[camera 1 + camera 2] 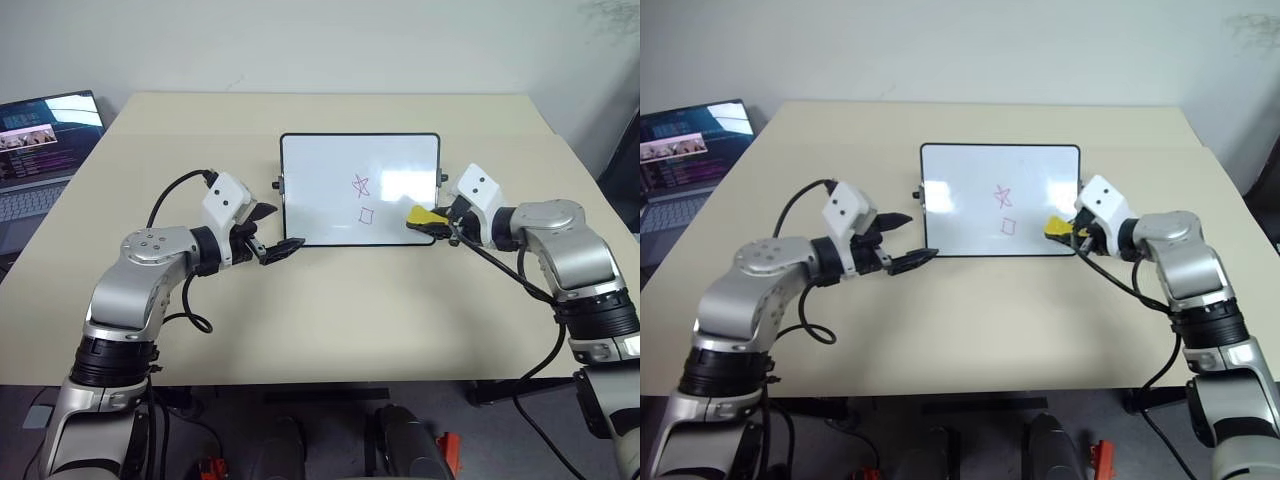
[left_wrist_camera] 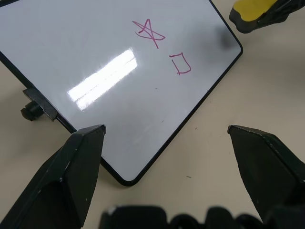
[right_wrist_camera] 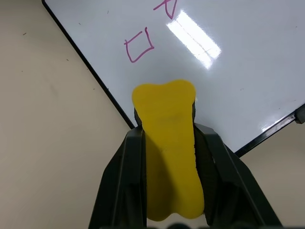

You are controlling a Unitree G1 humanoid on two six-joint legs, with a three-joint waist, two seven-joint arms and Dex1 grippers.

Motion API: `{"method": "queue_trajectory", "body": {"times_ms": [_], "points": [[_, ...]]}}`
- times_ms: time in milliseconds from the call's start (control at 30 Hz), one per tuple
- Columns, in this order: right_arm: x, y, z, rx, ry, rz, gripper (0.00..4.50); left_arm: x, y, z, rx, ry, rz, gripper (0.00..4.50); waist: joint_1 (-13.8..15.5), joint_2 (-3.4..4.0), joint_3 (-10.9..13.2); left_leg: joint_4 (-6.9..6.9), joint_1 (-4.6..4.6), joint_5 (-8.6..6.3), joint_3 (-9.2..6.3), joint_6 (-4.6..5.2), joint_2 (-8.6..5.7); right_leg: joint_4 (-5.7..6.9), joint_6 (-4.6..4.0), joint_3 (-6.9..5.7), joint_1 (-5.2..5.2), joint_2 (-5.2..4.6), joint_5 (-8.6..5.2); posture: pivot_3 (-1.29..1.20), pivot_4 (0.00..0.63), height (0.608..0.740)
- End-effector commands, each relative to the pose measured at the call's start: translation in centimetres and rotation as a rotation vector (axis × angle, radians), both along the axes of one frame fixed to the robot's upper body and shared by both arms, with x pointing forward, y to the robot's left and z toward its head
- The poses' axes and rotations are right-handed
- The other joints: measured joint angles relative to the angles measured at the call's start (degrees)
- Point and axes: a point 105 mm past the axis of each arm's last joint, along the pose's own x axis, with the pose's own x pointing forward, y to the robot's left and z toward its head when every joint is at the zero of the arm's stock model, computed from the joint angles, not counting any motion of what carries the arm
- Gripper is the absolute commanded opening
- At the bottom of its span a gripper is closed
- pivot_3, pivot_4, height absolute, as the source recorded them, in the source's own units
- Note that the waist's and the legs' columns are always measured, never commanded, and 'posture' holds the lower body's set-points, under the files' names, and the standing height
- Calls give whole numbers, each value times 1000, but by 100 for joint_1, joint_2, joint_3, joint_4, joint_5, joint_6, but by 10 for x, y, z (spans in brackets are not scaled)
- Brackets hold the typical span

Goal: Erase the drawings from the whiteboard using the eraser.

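The whiteboard (image 1: pixel 330 170) stands at the middle of the beige table. Two red drawings show at its middle: a star-like scribble (image 1: pixel 362 185) and, below it, a small square (image 1: pixel 367 214). My right gripper (image 1: pixel 434 223) is shut on the yellow eraser (image 1: pixel 422 215), which hangs over the board's lower right corner, just right of the square. In the right wrist view the eraser (image 3: pixel 169 143) sits between the two black fingers (image 3: pixel 121 171). My left gripper (image 1: pixel 278 228) is open and holds nothing, at the board's lower left corner (image 2: pixel 126 180).
An open laptop (image 1: pixel 40 150) stands at the table's far left edge. The beige table (image 1: pixel 330 310) spreads wide in front of the board. A small black knob (image 1: pixel 277 184) sticks out of the board's left side. Black cables loop beside both arms.
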Motion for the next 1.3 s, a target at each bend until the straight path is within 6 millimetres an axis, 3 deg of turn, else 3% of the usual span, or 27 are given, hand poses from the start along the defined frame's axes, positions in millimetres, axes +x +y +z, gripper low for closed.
{"method": "queue_trajectory", "body": {"times_ms": [33,300,533,833,1300], "points": [[-1,1,20,-1,-51,7,1018,0,0,17,-2,-76,0,4500,2,0,0,0,0,0,0,0,0,0,0,0,0,0,0,0,150,740],[1,5,33,16,-85,12,1018,0,-3,22,5,-87,-20,4500,1,-1,0,1,0,0,0,0,0,0,0,0,0,0,0,0,150,740],[6,8,55,-18,-149,24,1018,1,-2,45,37,-154,-30,4500,0,-1,1,3,0,0,0,0,0,1,0,-1,0,0,0,0,150,740],[14,-1,61,-119,-168,0,1018,0,0,48,100,-157,-37,4500,1,-1,1,2,-1,0,1,0,0,0,1,-1,0,0,-2,0,150,740],[16,9,65,-94,-187,27,1018,0,0,44,106,-144,-40,4500,-5,-1,1,2,-1,0,1,0,0,0,0,-2,0,-1,-2,0,150,740]]}}
